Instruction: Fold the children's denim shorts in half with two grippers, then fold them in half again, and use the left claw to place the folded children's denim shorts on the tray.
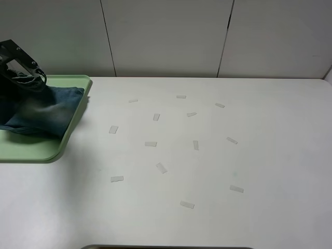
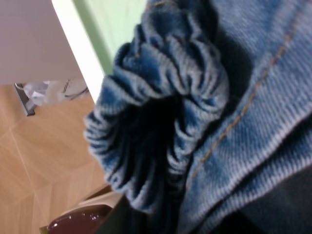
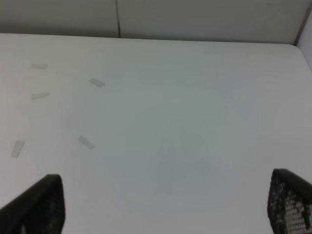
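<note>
Left claw (image 1: pixel 21 78) grips one denim shorts (image 1: pixel 49 111) over one tray (image 1: pixel 31 148)

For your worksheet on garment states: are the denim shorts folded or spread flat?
Folded: the denim shorts form a compact bundle on the tray, with the gathered waistband bunched up.

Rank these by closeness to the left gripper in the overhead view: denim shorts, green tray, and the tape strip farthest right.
1. Denim shorts: bunched directly under the left gripper.
2. Green tray: beneath the shorts, at the table's left edge.
3. Tape strip: far across, right front.
</note>
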Robot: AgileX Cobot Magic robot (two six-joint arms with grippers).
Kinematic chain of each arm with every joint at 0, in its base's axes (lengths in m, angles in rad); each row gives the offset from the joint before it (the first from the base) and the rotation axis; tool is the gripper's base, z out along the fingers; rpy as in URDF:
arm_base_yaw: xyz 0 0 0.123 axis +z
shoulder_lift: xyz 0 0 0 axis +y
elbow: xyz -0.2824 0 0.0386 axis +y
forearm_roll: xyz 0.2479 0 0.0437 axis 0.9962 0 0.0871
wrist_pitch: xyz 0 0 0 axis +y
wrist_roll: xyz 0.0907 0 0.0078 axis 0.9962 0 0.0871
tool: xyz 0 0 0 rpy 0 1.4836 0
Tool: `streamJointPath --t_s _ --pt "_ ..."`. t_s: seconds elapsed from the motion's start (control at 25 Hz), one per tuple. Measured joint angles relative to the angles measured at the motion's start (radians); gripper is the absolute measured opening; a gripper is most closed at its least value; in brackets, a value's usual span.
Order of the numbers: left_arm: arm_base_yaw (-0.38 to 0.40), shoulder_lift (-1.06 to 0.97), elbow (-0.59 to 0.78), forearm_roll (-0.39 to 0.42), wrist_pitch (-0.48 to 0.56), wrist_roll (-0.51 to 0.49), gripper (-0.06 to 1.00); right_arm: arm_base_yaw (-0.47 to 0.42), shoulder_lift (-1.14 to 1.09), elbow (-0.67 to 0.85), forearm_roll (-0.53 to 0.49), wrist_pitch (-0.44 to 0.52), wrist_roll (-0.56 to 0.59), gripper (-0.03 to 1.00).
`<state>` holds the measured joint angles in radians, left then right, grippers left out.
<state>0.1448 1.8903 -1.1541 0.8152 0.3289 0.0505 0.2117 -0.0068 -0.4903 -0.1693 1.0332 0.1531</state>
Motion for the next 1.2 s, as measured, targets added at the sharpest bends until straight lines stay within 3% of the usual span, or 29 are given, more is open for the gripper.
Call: streamJointPath --t_s 0.44,0.52,0.64,0.72,0.88,1.2 --pt "0.0 0.037 0.0 -0.019 0.005 -0.099 0.18 0.0 0.0 0.0 0.0 0.0 0.0 0.63" --pt "0.0 0.037 0.0 -0.019 0.005 -0.105 0.29 0.0 0.0 0.0 0.0 0.0 0.0 0.63" --pt "0.0 0.034 0.0 -0.018 -0.001 -0.124 0.56 0.0 0.0 0.0 0.0 0.0 0.0 0.63" --pt "0.0 0.026 0.0 -0.018 -0.022 -0.151 0.67 0.0 0.0 0.0 0.0 0.0 0.0 0.63" --pt "0.0 -0.009 -0.002 -0.018 -0.076 -0.203 0.72 0.0 0.0 0.0 0.0 0.0 0.0 0.63" --pt "0.0 -0.027 -0.003 -0.029 -0.115 -0.281 0.73 0.0 0.0 0.0 0.0 0.0 0.0 0.63"
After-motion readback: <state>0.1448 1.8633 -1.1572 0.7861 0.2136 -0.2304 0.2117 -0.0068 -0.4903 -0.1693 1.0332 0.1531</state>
